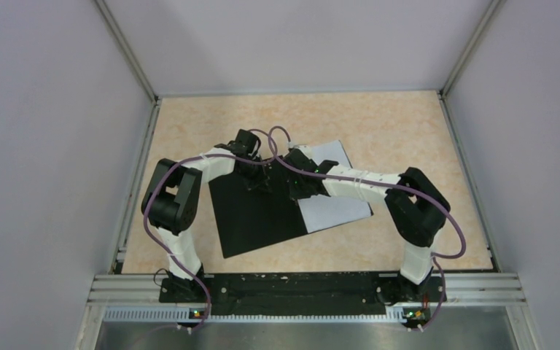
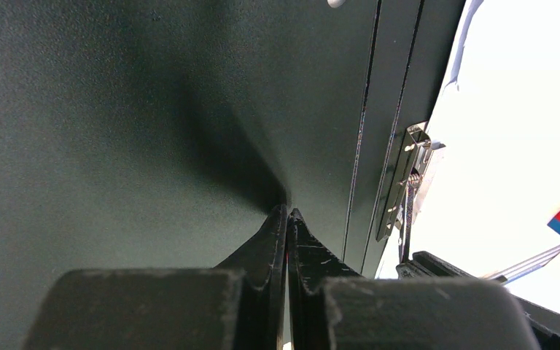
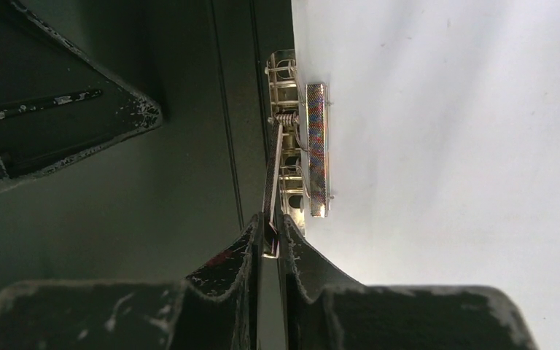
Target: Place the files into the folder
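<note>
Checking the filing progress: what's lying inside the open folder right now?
In the folder, white sheets cover the right half, beside the metal clip on the spine. The left half is bare black. Whatever lies under the sheets is hidden.

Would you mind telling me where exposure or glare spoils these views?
Left wrist view: the files blow out white beside the dark folder, shadow pooling ahead of the left gripper. Right wrist view: rainbow glare on the metal clip. Top view: evenly lit, sharp.

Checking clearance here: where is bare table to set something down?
Bare table along the back wall beyond the folder, and between the files and the right wall. Crowded over the spine clip, where left claw and right claw sit.
</note>
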You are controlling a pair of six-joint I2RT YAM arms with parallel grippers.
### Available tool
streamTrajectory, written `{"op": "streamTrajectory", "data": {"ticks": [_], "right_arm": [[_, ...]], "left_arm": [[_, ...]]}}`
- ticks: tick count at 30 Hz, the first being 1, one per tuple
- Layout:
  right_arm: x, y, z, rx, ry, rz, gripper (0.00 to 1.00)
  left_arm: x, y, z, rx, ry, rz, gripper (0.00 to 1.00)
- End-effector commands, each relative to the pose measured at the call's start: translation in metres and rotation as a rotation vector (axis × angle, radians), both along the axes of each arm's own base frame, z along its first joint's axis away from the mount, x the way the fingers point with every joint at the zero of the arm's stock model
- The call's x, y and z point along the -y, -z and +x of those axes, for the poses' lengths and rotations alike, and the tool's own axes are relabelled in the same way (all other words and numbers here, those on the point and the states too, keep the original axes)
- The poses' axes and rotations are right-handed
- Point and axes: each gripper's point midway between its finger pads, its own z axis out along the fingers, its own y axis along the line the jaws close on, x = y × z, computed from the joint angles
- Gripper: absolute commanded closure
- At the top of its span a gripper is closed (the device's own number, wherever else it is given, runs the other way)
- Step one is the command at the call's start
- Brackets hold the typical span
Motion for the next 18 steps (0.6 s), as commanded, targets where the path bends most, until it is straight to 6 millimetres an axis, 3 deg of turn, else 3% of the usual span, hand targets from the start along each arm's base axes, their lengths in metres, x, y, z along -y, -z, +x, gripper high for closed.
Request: {"op": "streamTrajectory", "data": {"ticks": [1,12,18], "right_arm": [[0.027,0.023,-0.023,-0.060,0.000,-0.112,0.89],[0.041,0.045,-0.032,-0.092,0.018,-0.158,0.90],[0.045,0.056,-0.035,-0.106,0.022,-0.176,0.99]], "left_arm": [[-0.005,0.008,0.007,0.011,-0.004,0.030,0.96],[-0.006,0.008,0.008,0.012,-0.001,0.031,0.96],[-0.006,0.008,0.007,0.011,0.000,0.034,0.96]]}}
